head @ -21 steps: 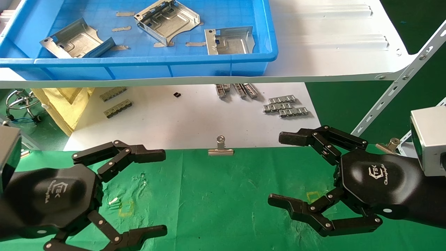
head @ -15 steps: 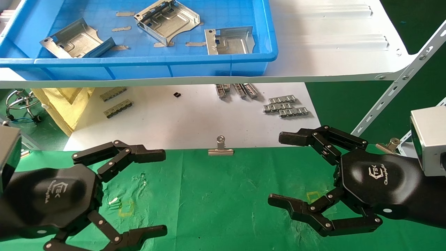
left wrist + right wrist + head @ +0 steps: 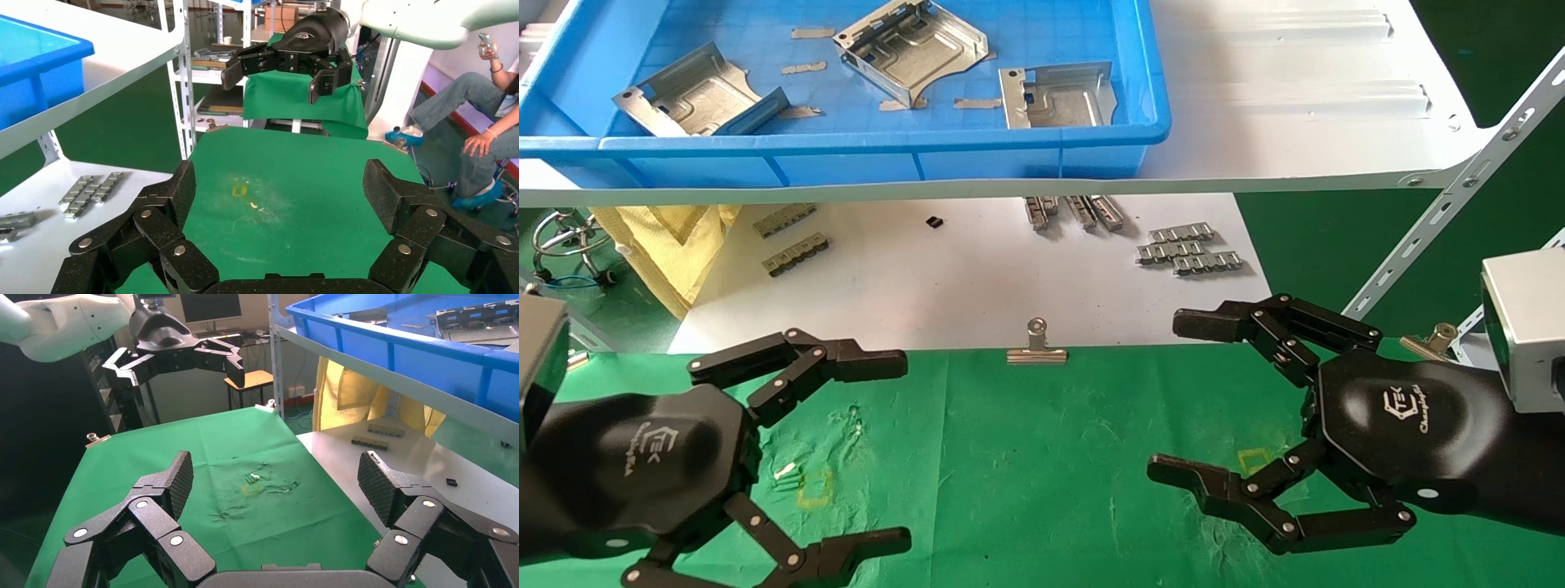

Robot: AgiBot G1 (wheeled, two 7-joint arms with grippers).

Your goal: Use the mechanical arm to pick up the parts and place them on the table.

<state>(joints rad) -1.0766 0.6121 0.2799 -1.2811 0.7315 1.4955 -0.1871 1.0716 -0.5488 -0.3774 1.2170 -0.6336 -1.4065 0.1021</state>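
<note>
Three silver sheet-metal parts lie in a blue bin (image 3: pixel 1026 147) on the white shelf: one on the left (image 3: pixel 695 91), one in the middle (image 3: pixel 911 45), one on the right (image 3: pixel 1060 95). The table (image 3: pixel 1042 457) with green cloth lies below. My left gripper (image 3: pixel 895 447) is open and empty above the table's left side, also shown in its wrist view (image 3: pixel 278 199). My right gripper (image 3: pixel 1177 398) is open and empty above the table's right side, also shown in its wrist view (image 3: pixel 272 481). Both hover apart from the parts.
A white sheet (image 3: pixel 977 278) behind the cloth carries small grey toothed strips (image 3: pixel 1189 251). A silver binder clip (image 3: pixel 1036 345) sits at the cloth's far edge. A yellow cloth (image 3: pixel 674 245) lies at the left. A slanted white shelf strut (image 3: pixel 1459 196) stands at the right.
</note>
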